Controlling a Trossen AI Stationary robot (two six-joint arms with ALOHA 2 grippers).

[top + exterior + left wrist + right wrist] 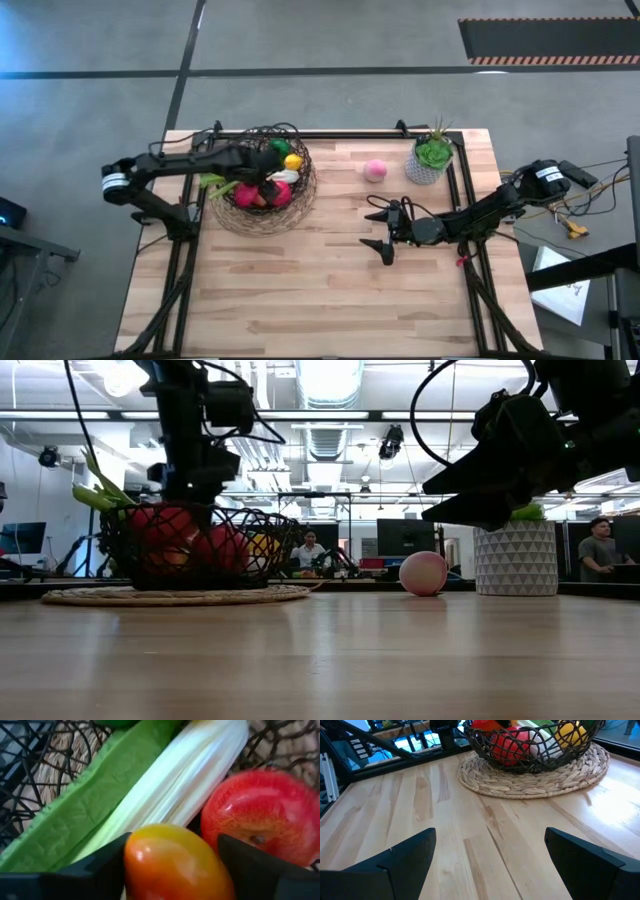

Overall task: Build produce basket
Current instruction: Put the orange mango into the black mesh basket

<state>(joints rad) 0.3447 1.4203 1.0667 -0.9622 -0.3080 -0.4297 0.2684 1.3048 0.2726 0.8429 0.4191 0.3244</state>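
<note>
The dark wire basket (300, 195) stands on a round woven mat at the table's far left. It holds a red apple (265, 815), a pale celery stalk (185, 780), a long green pod (85, 805), a yellow lemon (292, 161) and a green lime (280, 147). My left gripper (262, 172) reaches down into the basket, closing on the red-orange mango (175, 865). The pink peach (375, 170) lies on the table right of the basket. My right gripper (385, 228) is open and empty, low over the table's middle, its fingers toward the basket (535, 750). My left gripper is closing on the mango's two sides (135, 865) with its two fingers, coming from above into the basket. The mango sits just over the celery stalk and beside the apple. I cannot tell whether it rests on them.
A green plant in a white patterned pot (432, 160) stands at the far right, just right of the peach. Bare wood stretches across the table's near half. People sit in the room beyond the table (600, 545).
</note>
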